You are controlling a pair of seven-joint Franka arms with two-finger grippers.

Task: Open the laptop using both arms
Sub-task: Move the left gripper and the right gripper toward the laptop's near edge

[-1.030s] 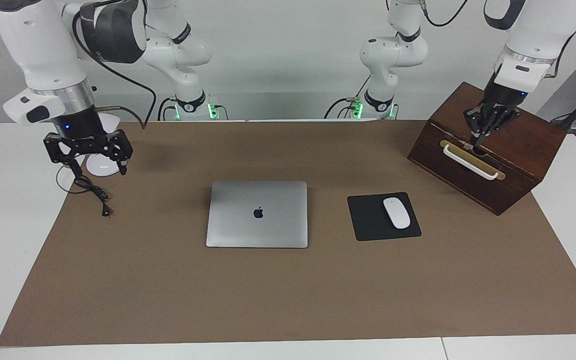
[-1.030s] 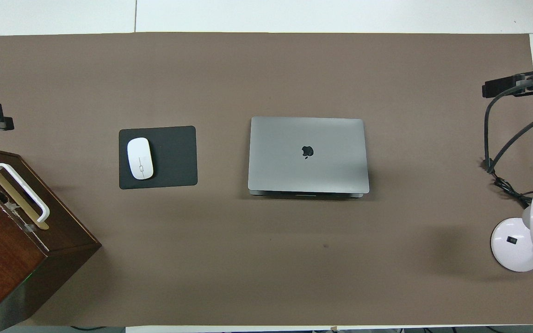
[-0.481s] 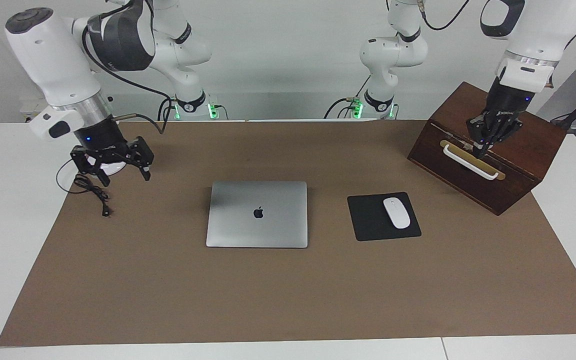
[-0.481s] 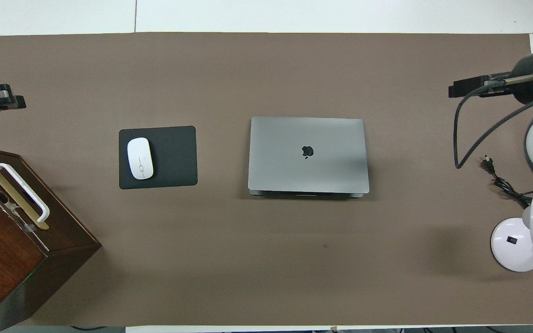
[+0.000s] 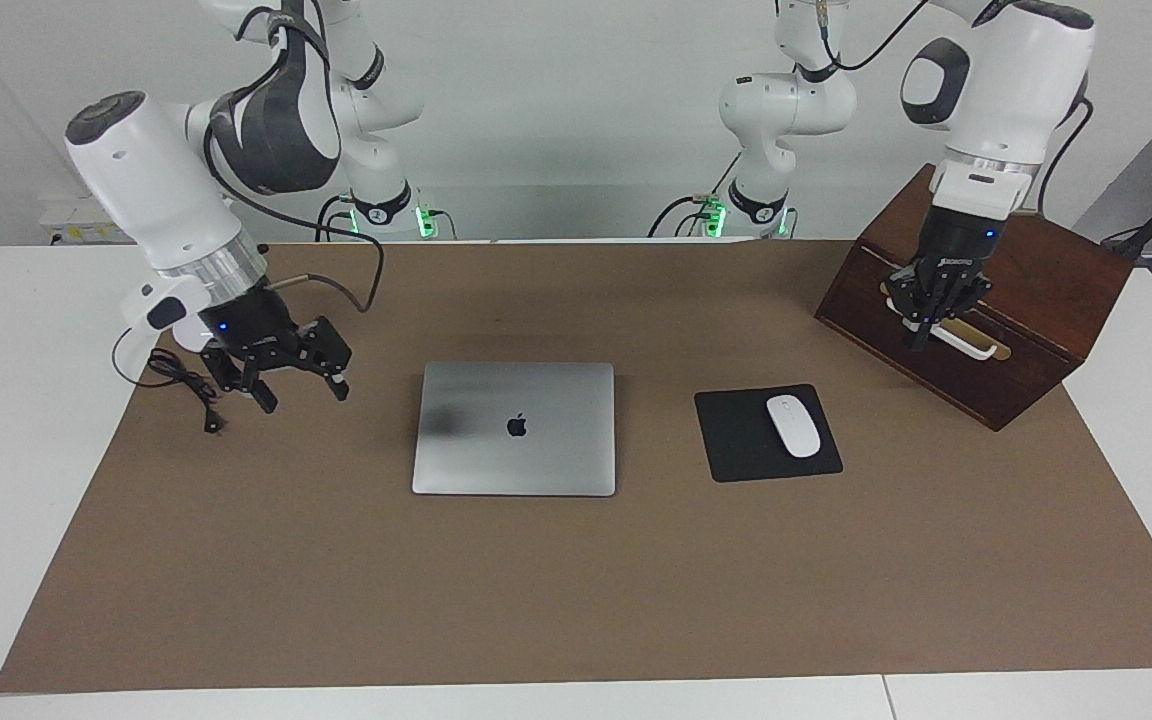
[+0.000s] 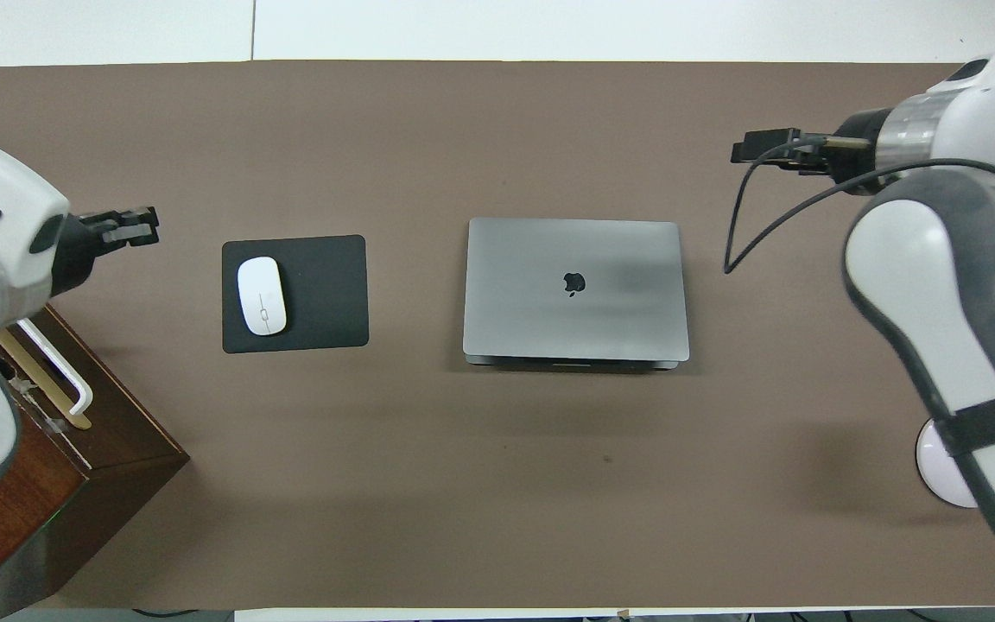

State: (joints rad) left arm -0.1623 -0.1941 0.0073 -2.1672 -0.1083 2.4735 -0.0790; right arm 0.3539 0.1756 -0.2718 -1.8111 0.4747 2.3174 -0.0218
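Observation:
The silver laptop (image 5: 514,428) lies shut and flat in the middle of the brown mat, logo up; it also shows in the overhead view (image 6: 575,289). My right gripper (image 5: 298,392) is open and empty, in the air over the mat beside the laptop toward the right arm's end, apart from it; it also shows in the overhead view (image 6: 744,149). My left gripper (image 5: 921,328) hangs in the air over the mat between the wooden box and the mouse pad, as the overhead view (image 6: 145,226) shows, and holds nothing that I can see.
A black mouse pad (image 5: 736,440) with a white mouse (image 5: 793,425) lies beside the laptop toward the left arm's end. A dark wooden box (image 5: 1036,290) with a white handle (image 5: 971,345) stands at that end. A white lamp base (image 6: 938,466) and a black cable (image 5: 191,385) are at the right arm's end.
Both grippers have moved in toward the middle of the table. The right one has dropped lower and come closer to the laptop. The left one has also dropped lower.

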